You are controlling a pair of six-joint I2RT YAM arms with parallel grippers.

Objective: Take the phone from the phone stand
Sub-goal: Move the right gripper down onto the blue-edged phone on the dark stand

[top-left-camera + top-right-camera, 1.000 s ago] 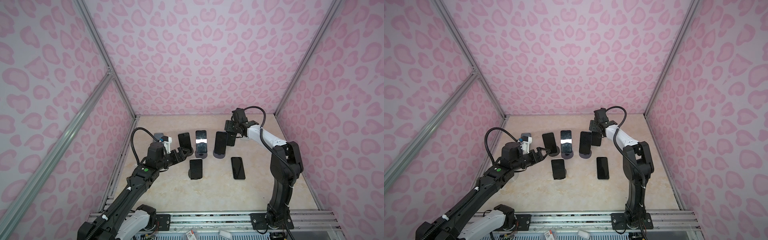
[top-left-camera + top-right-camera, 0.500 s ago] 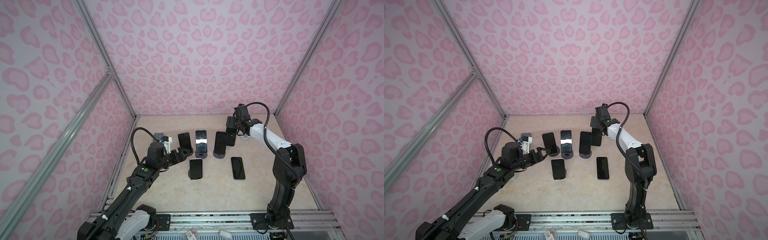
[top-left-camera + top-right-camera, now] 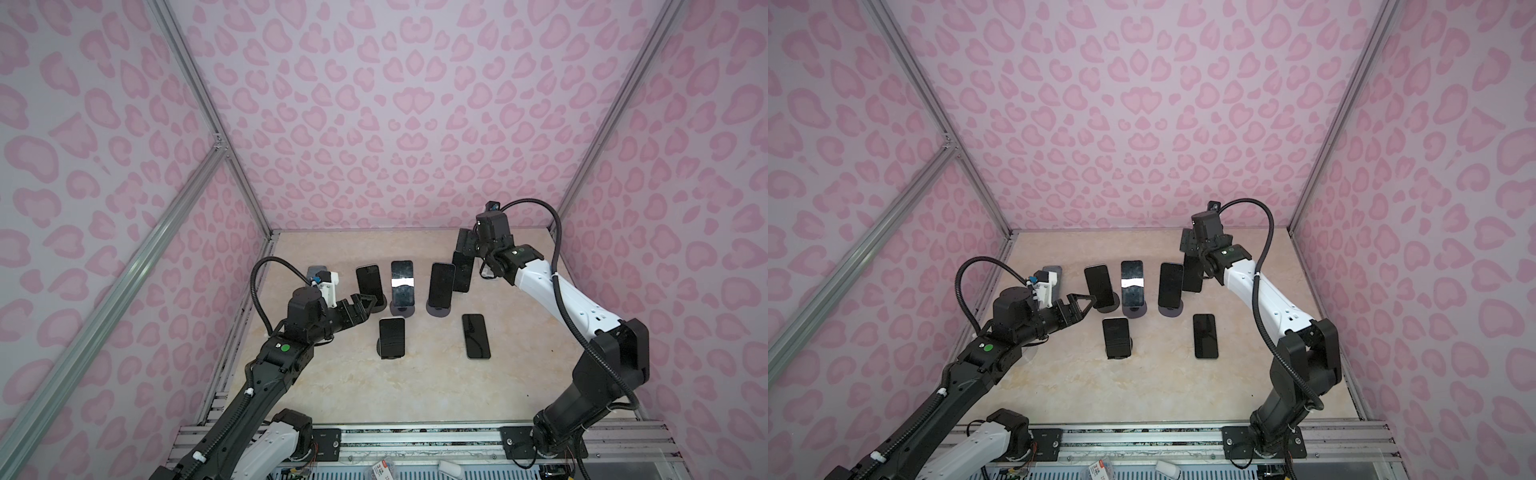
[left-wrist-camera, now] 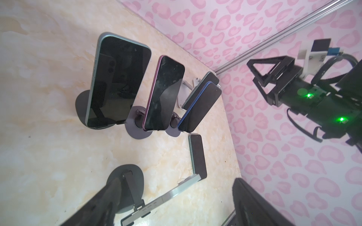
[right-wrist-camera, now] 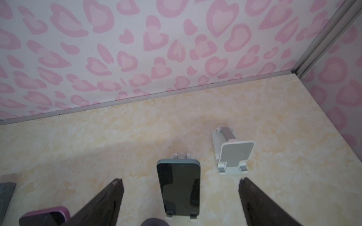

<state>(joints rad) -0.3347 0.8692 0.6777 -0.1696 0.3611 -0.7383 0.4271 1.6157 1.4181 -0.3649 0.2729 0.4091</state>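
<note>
The right jaws stood spread wide, holding nothing, with a gap on either side of the dark phone (image 5: pixel 179 190). It leaned in its white phone stand (image 5: pixel 181 156) at the back right of the counter (image 3: pixel 415 395), just beside a bare white stand (image 5: pixel 233 154). The left jaws were also spread and empty, near the leftmost propped phone (image 3: pixel 369 282).
</note>
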